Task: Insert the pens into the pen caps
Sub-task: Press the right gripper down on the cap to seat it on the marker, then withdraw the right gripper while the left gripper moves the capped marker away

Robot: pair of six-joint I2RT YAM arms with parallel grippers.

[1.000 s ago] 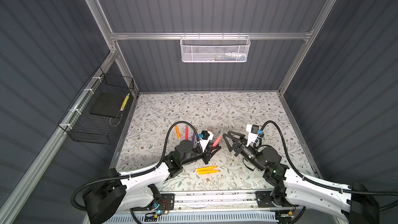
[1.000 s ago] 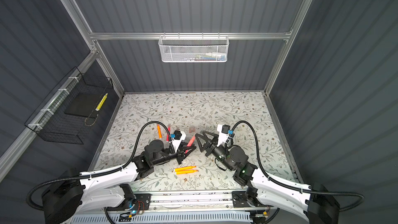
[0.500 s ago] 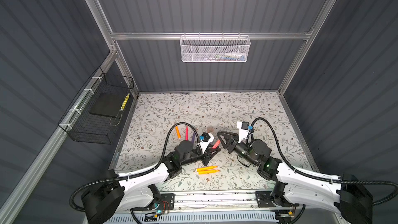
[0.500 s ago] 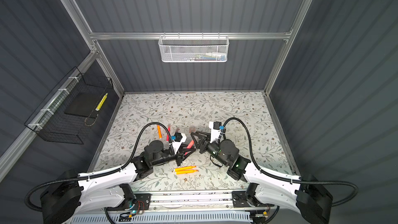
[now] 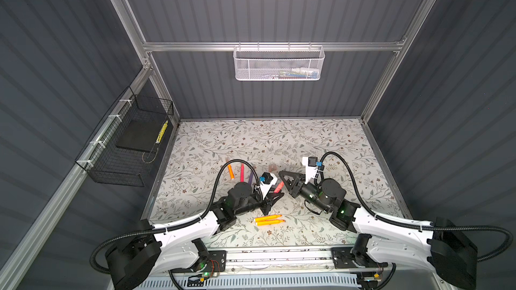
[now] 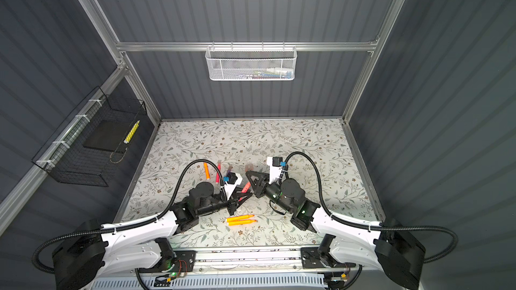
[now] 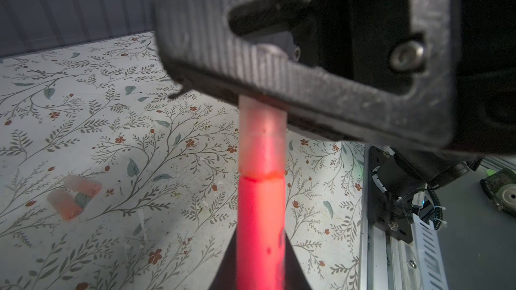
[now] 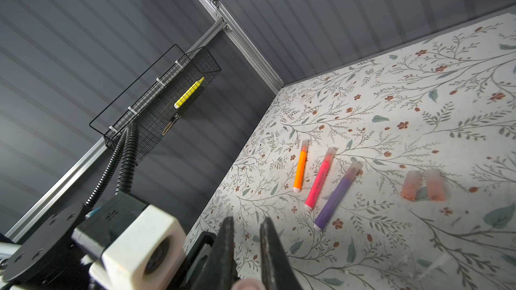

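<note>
My left gripper [image 5: 275, 198] is shut on a pink pen [image 7: 261, 218], which points up and right off the mat in both top views. A translucent pen cap [image 7: 262, 140] sits over the pen's tip. The cap's far end lies between the fingers [image 8: 270, 246] of my right gripper [image 5: 283, 179], which is shut on it. On the mat behind lie an orange pen [image 8: 300, 168], a pink pen [image 8: 319, 179] and a purple pen [image 8: 336, 196], each with a cap on. Two loose caps [image 8: 421, 185] lie side by side. Two bare orange pens [image 5: 269, 219] lie near the front.
A white mesh basket [image 5: 278, 64] hangs on the back wall. A black wire basket [image 5: 131, 146] with a yellow marker hangs on the left wall. The metal rail [image 5: 279, 255] runs along the table's front edge. Black cables loop above both arms.
My right gripper has moved left to the tip of the held pink pen and gone from open to shut on the cap there. The left gripper has held still.
</note>
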